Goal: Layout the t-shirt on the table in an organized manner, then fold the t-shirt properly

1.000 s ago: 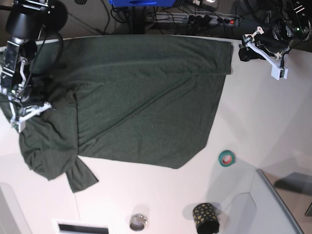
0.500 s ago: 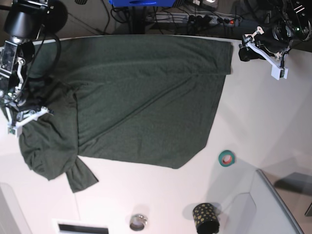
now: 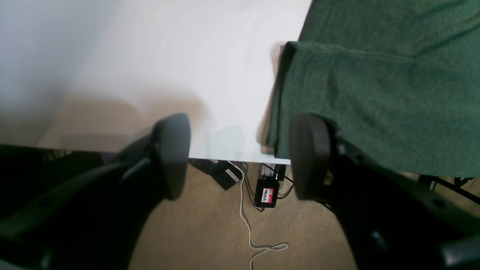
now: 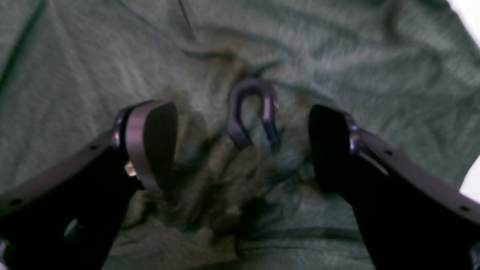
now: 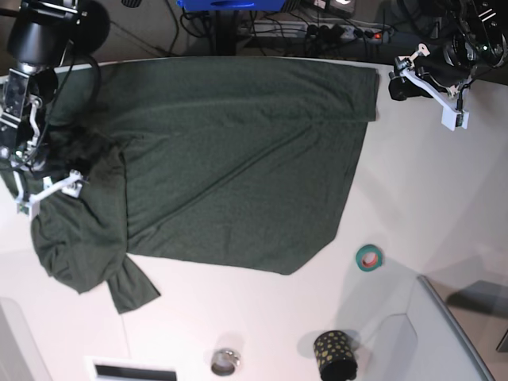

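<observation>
The dark green t-shirt [image 5: 230,159] lies spread over most of the white table [image 5: 413,190], its left part bunched, with a sleeve trailing toward the front. My right gripper [image 5: 48,190] hangs over that bunched left part. In the right wrist view the right gripper [image 4: 240,146] is open, with a rumpled ridge of the t-shirt [image 4: 225,195] below and between its fingers, not pinched. My left gripper [image 5: 432,94] sits at the far right by the shirt's corner. The left wrist view shows the left gripper [image 3: 240,157] open and empty over the table [image 3: 168,56] edge, beside the t-shirt [image 3: 375,93].
A green tape roll [image 5: 368,257], a black gold-dotted cup [image 5: 335,355] and a small metal ring [image 5: 225,362] sit near the front. A grey bin corner [image 5: 444,333] fills the front right. Cables and a power strip [image 5: 349,32] lie beyond the far edge.
My right gripper has opened and let go of the bunched fabric on the shirt's left side. The left arm has not moved.
</observation>
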### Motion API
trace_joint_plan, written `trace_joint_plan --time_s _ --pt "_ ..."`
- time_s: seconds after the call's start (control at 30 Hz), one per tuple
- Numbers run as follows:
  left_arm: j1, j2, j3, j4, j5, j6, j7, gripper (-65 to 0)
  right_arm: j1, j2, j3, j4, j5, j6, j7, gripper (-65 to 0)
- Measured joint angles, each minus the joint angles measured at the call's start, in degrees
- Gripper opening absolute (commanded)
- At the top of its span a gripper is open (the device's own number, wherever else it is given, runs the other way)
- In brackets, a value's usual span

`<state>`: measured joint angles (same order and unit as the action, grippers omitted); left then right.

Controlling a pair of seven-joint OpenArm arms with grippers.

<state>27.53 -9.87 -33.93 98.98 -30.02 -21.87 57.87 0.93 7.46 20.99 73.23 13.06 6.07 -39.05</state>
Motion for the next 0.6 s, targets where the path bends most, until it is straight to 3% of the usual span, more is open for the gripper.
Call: trace_joint_plan --time_s 0.1,0.6 --pt "0.0 0.0 0.0 0.0 0.0 0.0 0.0 -25.2 0.3 0.4 0.0 -2.0 -0.2 -0.1 0.2 -19.1" --pt "0.1 0.0 0.0 0.0 0.0 0.0 0.0 -25.2 2.2 0.4 0.0 -6.1 -0.2 -0.1 2.1 -20.6"
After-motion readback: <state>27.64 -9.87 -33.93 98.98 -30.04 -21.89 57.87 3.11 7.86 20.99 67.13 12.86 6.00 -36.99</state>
